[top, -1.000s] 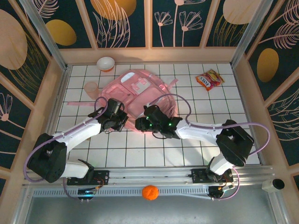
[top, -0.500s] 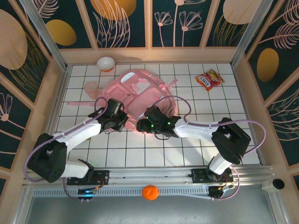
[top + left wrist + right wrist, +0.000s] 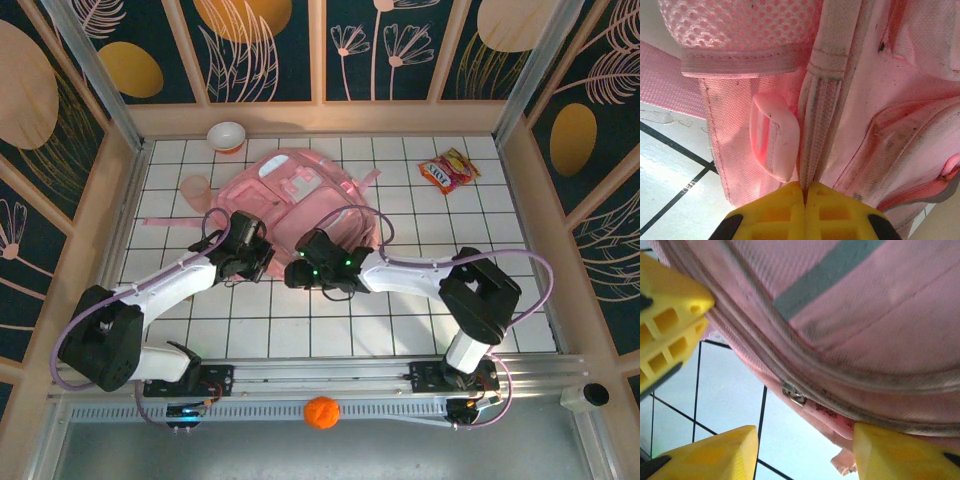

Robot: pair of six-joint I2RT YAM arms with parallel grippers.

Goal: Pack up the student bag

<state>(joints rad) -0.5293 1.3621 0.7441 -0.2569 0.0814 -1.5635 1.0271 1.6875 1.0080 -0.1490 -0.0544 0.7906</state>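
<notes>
Top external: student bag (image 3: pixel 300 190) beside cup (image 3: pixel 195 188), bowl (image 3: pixel 227 135)

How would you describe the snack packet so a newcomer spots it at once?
On the white gridded table, find the student bag, the big pink shape in the middle. Right of it, toward the far right corner, the snack packet lies flat. It alone is printed red and yellow; the bowl and cup sit at the far left.
</notes>
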